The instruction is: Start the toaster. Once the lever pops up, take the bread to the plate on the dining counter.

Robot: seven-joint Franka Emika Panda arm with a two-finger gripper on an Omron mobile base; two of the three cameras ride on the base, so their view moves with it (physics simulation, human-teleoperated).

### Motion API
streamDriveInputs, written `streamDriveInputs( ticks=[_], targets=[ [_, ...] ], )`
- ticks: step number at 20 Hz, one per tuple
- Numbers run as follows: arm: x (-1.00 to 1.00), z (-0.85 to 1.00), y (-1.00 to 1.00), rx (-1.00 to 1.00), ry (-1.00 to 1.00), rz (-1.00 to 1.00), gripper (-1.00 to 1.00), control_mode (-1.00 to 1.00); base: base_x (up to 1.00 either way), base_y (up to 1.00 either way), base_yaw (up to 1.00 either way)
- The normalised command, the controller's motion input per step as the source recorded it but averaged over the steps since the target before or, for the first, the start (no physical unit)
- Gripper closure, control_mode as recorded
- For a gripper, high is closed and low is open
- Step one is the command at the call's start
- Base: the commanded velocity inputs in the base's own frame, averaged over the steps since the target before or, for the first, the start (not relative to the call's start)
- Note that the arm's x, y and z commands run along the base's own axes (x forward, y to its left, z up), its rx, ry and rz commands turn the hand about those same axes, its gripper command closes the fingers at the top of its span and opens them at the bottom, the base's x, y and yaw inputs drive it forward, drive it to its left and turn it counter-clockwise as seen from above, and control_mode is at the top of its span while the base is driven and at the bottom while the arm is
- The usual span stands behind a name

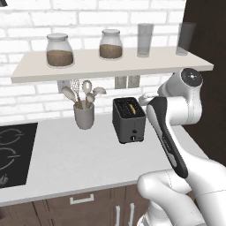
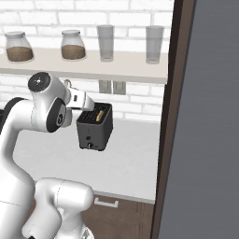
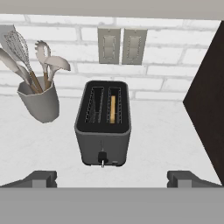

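The dark grey toaster (image 3: pixel 103 127) stands on the white counter against the brick wall, also seen as the toaster (image 1: pixel 129 120) and the toaster (image 2: pixel 95 127). A thin tan slice of bread (image 3: pixel 113 109) stands on edge in its right slot, sunk low. A small knob (image 3: pixel 103 158) sits low on the toaster's front. My gripper (image 3: pixel 112 179) hovers above and in front of the toaster, open, with nothing between its fingertips (image 3: pixel 42 178). From the right base view my hand (image 2: pixel 80 101) hangs just left of the toaster's top. The plate and the dining counter are out of view.
A grey utensil cup (image 3: pixel 39 103) with spoons and a whisk stands left of the toaster. A shelf (image 1: pixel 110 65) with jars and glasses hangs overhead. A dark tall cabinet side (image 3: pixel 205 109) closes the right. A black cooktop (image 1: pixel 13 152) lies far left.
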Motion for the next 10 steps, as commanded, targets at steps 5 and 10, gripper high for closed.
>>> streamDriveInputs(
  ticks=[5, 10],
  targets=[
    [0.00, 0.00, 0.00, 0.00, 0.00, 0.00, -1.00, -1.00, 0.00, 0.00, 0.00],
    [0.00, 0.00, 0.00, 0.00, 0.00, 0.00, -1.00, -1.00, 0.00, 0.00, 0.00]
  ],
)
